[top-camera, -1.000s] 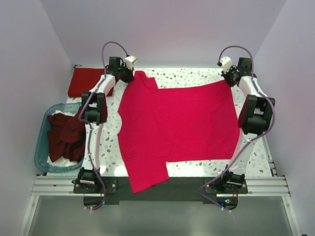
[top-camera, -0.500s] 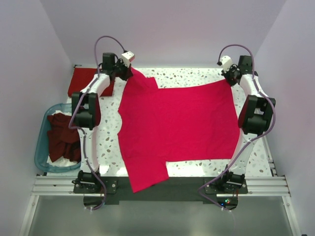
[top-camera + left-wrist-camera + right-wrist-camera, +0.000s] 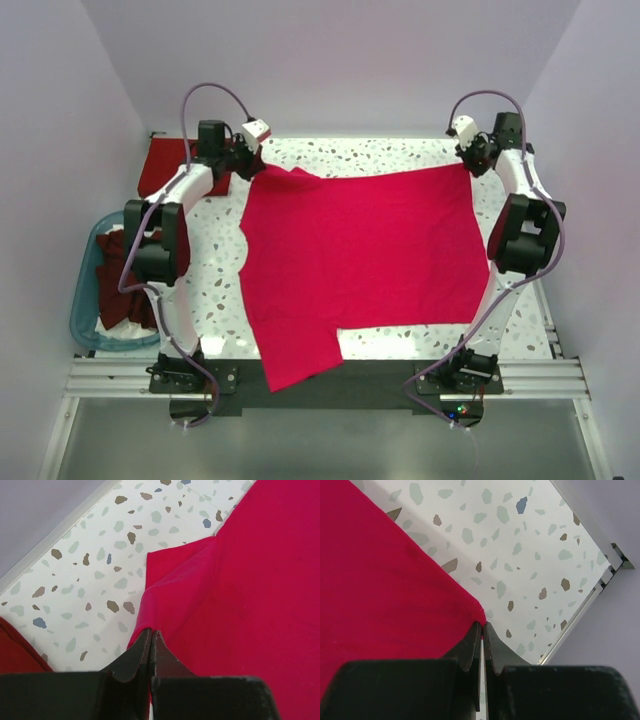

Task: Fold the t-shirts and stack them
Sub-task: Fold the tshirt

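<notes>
Wrist views alone: left claw (image 3: 151, 631) and right claw (image 3: 482, 624) tight on crimson t-shirt (image 3: 360, 260) corners.

On my screens the crimson t-shirt (image 3: 360, 260) reads as soft, matt knit cloth, smooth across most of its spread and softly creased in the left wrist view. The table (image 3: 400, 150) has a smooth, speckled, stone-like top with a faint sheen. The left gripper (image 3: 151, 636) and right gripper (image 3: 482, 626) have matt black, plastic-looking fingers. I see the tub (image 3: 82, 300) as glossy translucent blue plastic, holding dull, rumpled maroon shirts (image 3: 125, 280). The rails (image 3: 105, 372) look like brushed metal.
</notes>
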